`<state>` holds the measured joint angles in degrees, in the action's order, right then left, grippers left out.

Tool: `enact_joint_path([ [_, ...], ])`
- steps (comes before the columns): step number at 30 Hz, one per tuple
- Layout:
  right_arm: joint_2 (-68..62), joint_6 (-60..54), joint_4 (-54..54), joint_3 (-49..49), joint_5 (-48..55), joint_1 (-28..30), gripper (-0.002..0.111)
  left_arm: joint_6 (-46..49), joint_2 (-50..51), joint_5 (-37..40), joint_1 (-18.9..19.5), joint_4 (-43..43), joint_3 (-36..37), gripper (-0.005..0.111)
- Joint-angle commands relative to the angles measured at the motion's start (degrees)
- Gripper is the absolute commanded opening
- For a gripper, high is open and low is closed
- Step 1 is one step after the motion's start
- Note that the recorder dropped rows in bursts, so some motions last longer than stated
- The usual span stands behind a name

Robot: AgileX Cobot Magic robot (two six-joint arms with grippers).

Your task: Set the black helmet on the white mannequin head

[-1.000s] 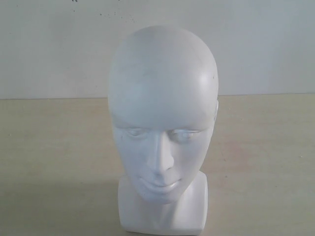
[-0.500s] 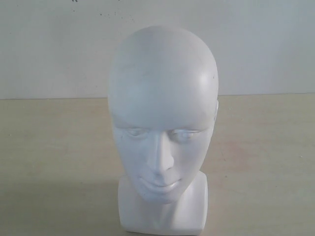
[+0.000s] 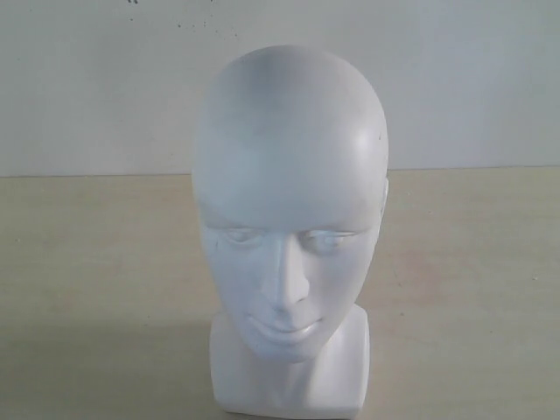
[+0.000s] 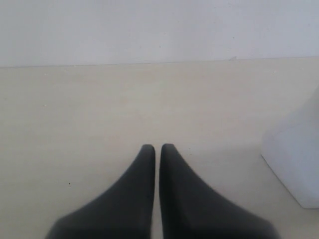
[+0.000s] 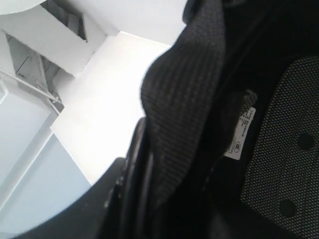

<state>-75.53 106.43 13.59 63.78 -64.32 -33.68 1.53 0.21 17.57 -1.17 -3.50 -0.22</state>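
On the left, the left gripper [image 4: 157, 148] hung low over the pale worktop [image 3: 87, 262], its jaws drawn almost together with only a thin slit between them and nothing in it. Its wrist view caught the blocky base corner of the white mannequin head [image 4: 294, 159] off to one side, near but apart from the fingertips.

In the middle of the exterior view the white mannequin head [image 3: 289, 192] stood upright on its neck base, face toward the camera, crown bare. It had not shifted over the last second. The one change was faint: the top of the skull had dimmed to a slightly greyer tone than half a second earlier, while the wall [image 3: 87, 87] and worktop kept their brightness. That read as a shadow falling from above, probably the helmet arriving overhead, though nothing dark had yet entered that view.

On the right, the black helmet [image 5: 279, 164] was out of the exterior view and filled the right wrist view from inside: a ribbed strap [image 5: 184, 109] across the middle, a small white label [image 5: 240, 134], dotted mesh lining behind. Pale room surfaces showed past its rim, so it was off the worktop and riding with the arm. The right gripper could not be separated from the black, but its jaws appeared to be clamped on the helmet's edge. If the shadow was rightly read, lowering over the crown was close, with centring the main concern.
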Motion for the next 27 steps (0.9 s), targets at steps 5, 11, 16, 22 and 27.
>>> enact_joint_path([
  [5, 0.67, 1.58, -2.30, -0.40, -5.64, -0.06, 0.000, 0.09, -0.21, -0.58, 0.02, -0.09, 0.22, 0.004],
  [11, -2.14, 1.58, 1.86, -0.40, -5.64, -0.14, 0.000, 0.09, -0.21, -0.58, 0.02, -0.09, 0.22, 0.004],
  [16, -3.21, 1.47, 2.13, -0.40, -5.64, -0.14, 0.000, 0.09, -0.21, -0.58, 0.02, -0.09, 0.22, 0.004],
  [22, -3.21, 1.37, 3.80, -0.40, -5.64, -0.14, 0.000, 0.09, -0.21, -0.58, 0.02, -0.09, 0.22, 0.004],
  [27, -3.21, 0.54, 5.11, -0.40, -5.64, -0.14, 0.000, 0.09, -0.21, -0.58, 0.02, -0.09, 0.22, 0.004],
])
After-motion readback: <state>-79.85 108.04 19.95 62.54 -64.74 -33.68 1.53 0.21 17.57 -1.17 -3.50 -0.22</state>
